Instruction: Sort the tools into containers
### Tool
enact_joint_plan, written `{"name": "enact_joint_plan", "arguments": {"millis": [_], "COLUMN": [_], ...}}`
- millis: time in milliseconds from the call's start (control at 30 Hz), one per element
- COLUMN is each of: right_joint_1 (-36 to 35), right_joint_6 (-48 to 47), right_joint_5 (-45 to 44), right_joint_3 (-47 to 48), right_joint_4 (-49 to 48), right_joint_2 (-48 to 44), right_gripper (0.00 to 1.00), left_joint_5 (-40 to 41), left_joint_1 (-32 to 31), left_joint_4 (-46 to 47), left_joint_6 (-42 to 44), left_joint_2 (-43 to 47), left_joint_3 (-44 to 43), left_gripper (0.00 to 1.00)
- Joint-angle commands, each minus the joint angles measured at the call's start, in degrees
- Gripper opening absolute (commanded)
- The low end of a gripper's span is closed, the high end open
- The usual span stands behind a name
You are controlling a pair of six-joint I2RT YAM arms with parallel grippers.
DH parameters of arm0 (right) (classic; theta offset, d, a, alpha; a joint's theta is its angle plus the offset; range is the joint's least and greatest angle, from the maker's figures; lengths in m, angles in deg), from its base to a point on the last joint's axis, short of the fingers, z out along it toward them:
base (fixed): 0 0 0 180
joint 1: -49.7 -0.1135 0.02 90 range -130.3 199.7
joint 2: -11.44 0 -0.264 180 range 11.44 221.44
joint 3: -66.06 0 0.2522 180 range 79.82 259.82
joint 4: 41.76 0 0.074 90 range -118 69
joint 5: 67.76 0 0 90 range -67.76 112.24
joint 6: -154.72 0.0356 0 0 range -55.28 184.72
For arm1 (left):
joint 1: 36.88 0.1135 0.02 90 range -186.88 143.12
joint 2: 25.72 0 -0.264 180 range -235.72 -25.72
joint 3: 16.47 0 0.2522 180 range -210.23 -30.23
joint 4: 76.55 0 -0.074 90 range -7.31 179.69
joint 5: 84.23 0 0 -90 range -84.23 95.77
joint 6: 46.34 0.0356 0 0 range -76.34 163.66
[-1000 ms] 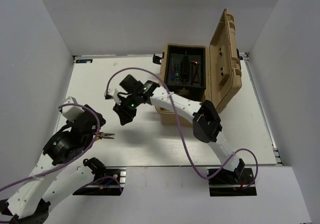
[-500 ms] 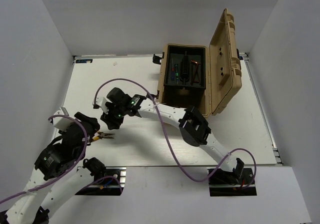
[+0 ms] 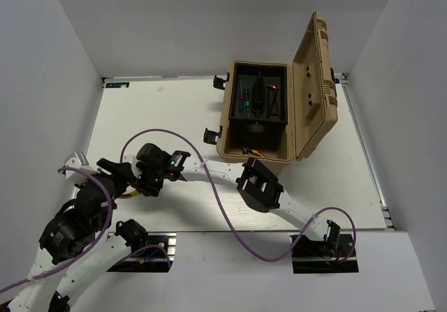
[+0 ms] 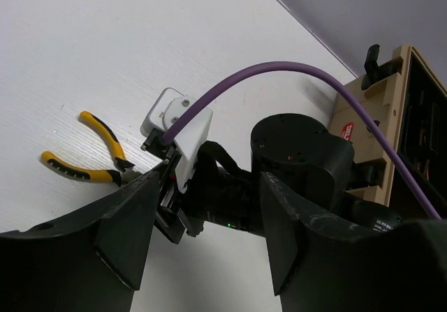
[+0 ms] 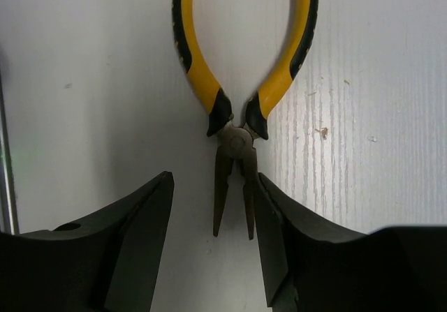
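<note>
The yellow-and-black-handled pliers [image 5: 237,134] lie flat on the white table [image 3: 174,116], in its near-left part, well apart from the tan toolbox [image 3: 255,146] at the far right. In the right wrist view their long axis runs straight up and down the frame: the 2 handles splay toward the top edge, and the slim metal nose points down into the gap of the right claw [image 5: 214,181]. The nose tips are slightly parted. That claw is half open and holds nothing; its 2 fingers [image 5: 136,239] stand to either side of the nose without touching it. In the left wrist view the pliers point with their nose toward the right arm's wrist and their handles away from it. The left claw [image 4: 209,179] is also partly open with nothing in it, held above the table just beside the right arm's wrist. From the top camera the pliers are almost wholly hidden under the 2 wrists, so their heading there is hard to read; only a speck of orange seems to show. The toolbox's lid [image 3: 316,82] stands open and upright, and thin tools lie lengthwise in its black inner tray [image 3: 258,120].
</note>
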Motion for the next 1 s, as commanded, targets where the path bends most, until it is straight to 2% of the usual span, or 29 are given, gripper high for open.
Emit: {"name": "enact_joint_plan", "arguments": {"millis": [0,433,600,633,700,733,833,967], "right_joint_1": [-0.04,0.4,0.14,0.23,0.23,0.14,0.4,0.75], "right_joint_6": [-0.57,-1.72,-1.37,-1.19,-1.01,-1.01,-0.75,-0.31], "right_joint_5": [-3.03,-6.38,-6.46,-6.38,-6.11,-6.03,-6.2,-6.91], "right_joint_3": [2.46,1.15,-1.75,-2.63,-4.47,-5.09,-7.38,-10.27], "right_joint_4": [-3.55,-5.49,-5.22,-5.13,-4.87,-5.04,-5.13,-4.0], "right_joint_2": [1.69,3.72,3.46,3.19,2.49,2.14,0.65,-3.04], "right_gripper": [0.56,0.54,0.37,0.3,0.22,0.15,0.02,0.0], "left_joint_5": [0.79,0.27,0.26,0.26,0.26,0.26,0.26,-0.27], "left_joint_1": [0.0,0.0,0.0,0.0,0.0,0.0,0.0,0.0], "left_joint_4": [0.33,0.94,0.95,0.95,0.42,0.42,0.42,0.95], "left_joint_6": [1.48,1.48,1.48,1.48,1.48,1.48,1.48,1.48], "left_joint_2": [-0.09,0.44,0.44,0.96,1.57,1.58,2.2,2.72], "left_joint_3": [0.39,1.01,1.53,1.53,1.53,1.53,2.58,3.11], "left_gripper": [0.7,0.7,0.7,0.7,0.7,0.7,0.7,0.7]}}
